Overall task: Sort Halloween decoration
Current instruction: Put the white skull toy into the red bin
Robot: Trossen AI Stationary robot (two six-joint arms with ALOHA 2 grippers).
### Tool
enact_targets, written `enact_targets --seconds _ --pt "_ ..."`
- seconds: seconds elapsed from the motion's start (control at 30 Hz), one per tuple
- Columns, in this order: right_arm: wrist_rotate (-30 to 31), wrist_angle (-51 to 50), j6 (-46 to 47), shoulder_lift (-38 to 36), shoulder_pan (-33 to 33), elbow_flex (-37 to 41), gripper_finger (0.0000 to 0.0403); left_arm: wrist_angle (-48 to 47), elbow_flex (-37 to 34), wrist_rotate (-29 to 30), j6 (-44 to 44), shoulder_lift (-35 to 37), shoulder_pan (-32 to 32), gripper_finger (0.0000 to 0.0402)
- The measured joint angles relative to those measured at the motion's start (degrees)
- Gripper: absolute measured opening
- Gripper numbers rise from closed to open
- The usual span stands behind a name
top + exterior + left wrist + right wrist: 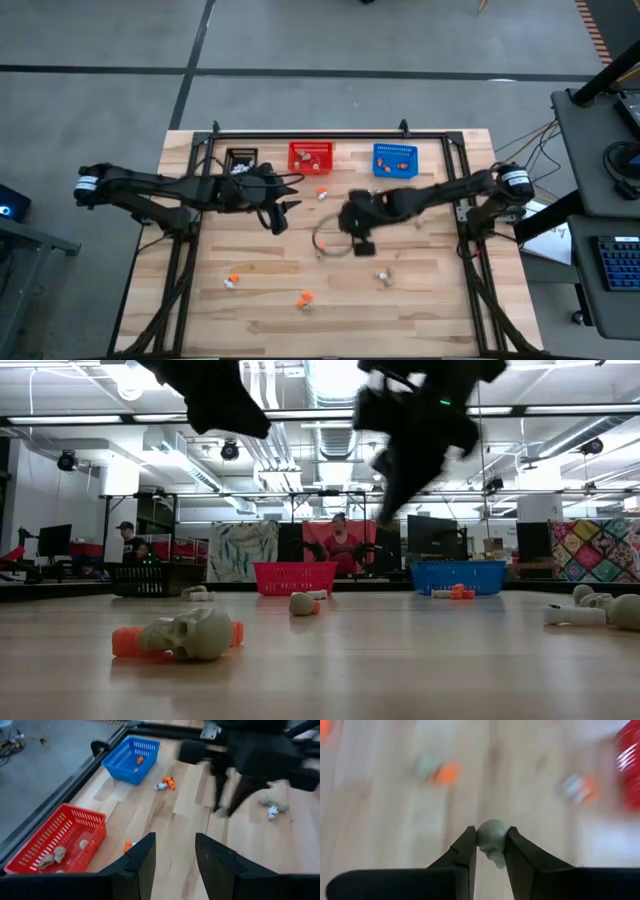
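Note:
My right gripper [491,839] is shut on a small beige-grey skull trinket [492,832] and hangs over the table's middle [362,245]. My left gripper [175,855] stands open and holds nothing. It hovers left of the middle [276,216], near the red basket [311,157]. More trinkets lie loose on the wood. An orange and white one [232,281] and an orange one [305,298] lie near the front. A beige one [383,275] and another [322,193] lie nearer the middle. A skull lying against an orange piece [190,635] shows close up in the low view. My right gripper pinches the skull trinket by its two sides [481,836] between its fingertips. The fingers slant down from the table's right side. The skull is lifted clear of the table, as the left wrist view shows [222,811].
Three mesh baskets stand along the far edge: a black one [242,160], the red one [55,845] with skulls in it, and a blue one [395,160] with orange pieces in it. A black frame rail [330,133] borders the table. People sit in the room beyond [340,540].

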State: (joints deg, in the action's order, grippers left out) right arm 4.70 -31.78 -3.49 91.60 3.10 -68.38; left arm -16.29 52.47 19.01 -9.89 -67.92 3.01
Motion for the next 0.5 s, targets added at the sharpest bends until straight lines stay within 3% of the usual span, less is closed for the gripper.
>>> enact_targets --seconds 0.2,0.37,0.5 --pt "-4.1 18.3 -7.9 0.3 -9.6 -0.7 0.0069 0.0 0.0 0.0 1.3 4.2 0.3 0.012" --pt "-11.6 33.6 -8.3 3.1 -18.3 -0.6 0.007 0.0 0.0 0.0 2.8 7.1 0.3 0.012" --pt "-13.3 46.0 -6.2 7.2 -23.1 -0.6 0.007 0.0 0.0 0.1 3.4 8.5 0.3 0.012"
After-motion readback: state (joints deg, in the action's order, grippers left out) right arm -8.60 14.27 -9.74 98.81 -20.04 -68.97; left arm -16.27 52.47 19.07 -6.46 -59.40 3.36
